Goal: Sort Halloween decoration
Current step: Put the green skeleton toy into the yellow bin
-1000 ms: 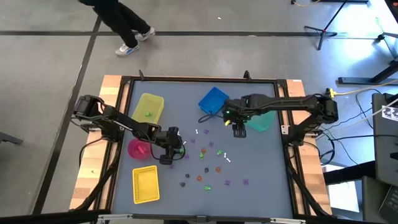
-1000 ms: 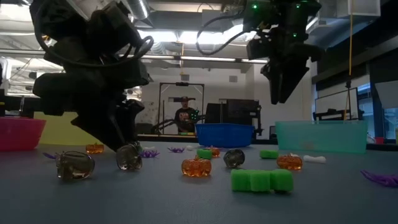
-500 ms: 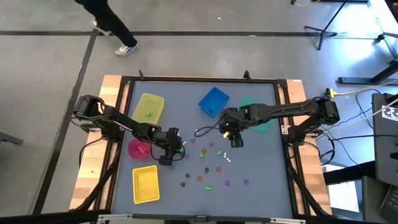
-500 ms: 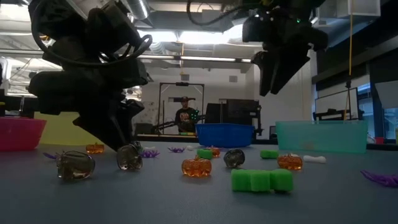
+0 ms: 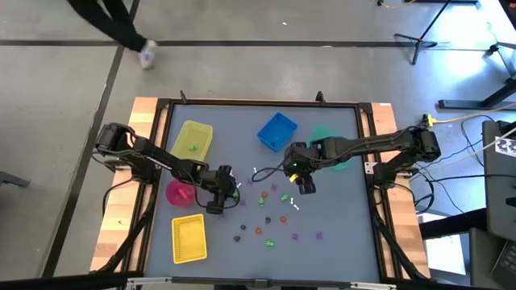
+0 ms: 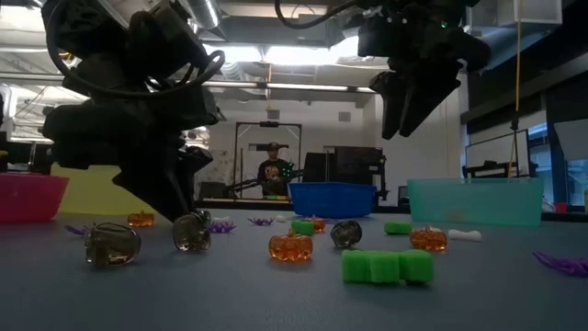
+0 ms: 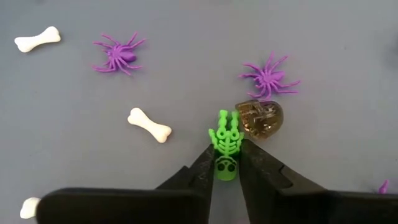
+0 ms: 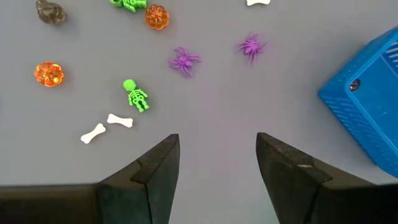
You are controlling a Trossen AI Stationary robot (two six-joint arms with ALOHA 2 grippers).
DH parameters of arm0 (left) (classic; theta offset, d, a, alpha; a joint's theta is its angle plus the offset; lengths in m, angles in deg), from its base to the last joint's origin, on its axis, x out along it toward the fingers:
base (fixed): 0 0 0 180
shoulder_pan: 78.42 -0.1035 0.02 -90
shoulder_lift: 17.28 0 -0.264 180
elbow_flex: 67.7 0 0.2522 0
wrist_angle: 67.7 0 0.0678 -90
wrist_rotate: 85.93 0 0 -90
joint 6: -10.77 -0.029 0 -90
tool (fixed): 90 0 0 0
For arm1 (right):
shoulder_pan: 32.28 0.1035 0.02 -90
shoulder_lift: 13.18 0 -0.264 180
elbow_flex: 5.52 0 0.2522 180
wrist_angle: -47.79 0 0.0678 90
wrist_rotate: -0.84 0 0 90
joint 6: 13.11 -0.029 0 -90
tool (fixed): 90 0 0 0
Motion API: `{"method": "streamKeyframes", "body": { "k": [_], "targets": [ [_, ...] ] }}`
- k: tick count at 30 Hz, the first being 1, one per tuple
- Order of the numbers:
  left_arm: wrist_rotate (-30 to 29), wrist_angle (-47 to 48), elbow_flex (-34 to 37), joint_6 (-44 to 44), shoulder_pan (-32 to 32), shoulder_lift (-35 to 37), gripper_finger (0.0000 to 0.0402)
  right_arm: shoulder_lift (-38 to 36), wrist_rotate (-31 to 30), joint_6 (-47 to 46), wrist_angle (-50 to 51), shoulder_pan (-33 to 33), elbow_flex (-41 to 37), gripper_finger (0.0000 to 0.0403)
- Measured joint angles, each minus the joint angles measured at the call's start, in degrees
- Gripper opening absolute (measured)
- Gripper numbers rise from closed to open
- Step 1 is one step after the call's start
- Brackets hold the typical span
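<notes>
The left gripper [image 7: 226, 163] is reaching down to the table [image 5: 322, 242] just left of centre in the high view, and its two dark fingers are pinching a green skeleton [image 7: 226, 148] by the head end, so the jaws are standing nearly together around it. In the left wrist view a dark translucent skull [image 7: 260, 118] is lying just beside the skeleton's legs, with a purple spider [image 7: 268, 76] above it, another spider [image 7: 118, 53] toward the upper left of the frame and a white bone [image 7: 149, 124] left of the skeleton.

The right gripper [image 8: 216, 163] is hanging above the table near the centre of the high view, its fingers spread wide and holding nothing. Below it, in the right wrist view, a second green skeleton [image 8: 135, 95], two white bones [image 8: 107, 127], two purple spiders [image 8: 184, 60] and orange pumpkins [image 8: 157, 16] are lying scattered on the grey surface, and the blue bin [image 8: 367, 112] is sitting at the right edge.

In the high view the remaining trinkets [image 5: 270, 216] are lying loose around the lower centre of the table. The yellow bin [image 5: 193, 138], pink bowl [image 5: 179, 192] and yellow basket [image 5: 189, 238] are standing on the left, the teal bin [image 5: 339, 157] on the right.
</notes>
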Motion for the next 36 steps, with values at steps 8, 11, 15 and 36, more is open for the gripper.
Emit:
{"method": "streamKeyframes", "body": {
  "k": [8,11,15,36],
  "targets": [
    [-0.9,0.2,0.2,2.8,-0.1,1.6,0.0038,0.0,0.0,0.0,-0.3,0.0,0.0,0.0211],
    [-1.9,0.3,0.2,3.1,-0.2,2.5,0.0037,0.0,0.0,0.0,-0.7,0.0,0.0,0.0211],
    [-3.1,-0.1,0.2,5.4,-0.2,3.4,0.0037,0.0,0.0,0.0,-1.2,0.0,0.0,0.0211],
    [-17.4,13.2,-4.0,8.6,-3.5,23.8,0.0037,0.0,0.0,0.4,-2.5,0.0,0.0,0.0211]
  ]
}}
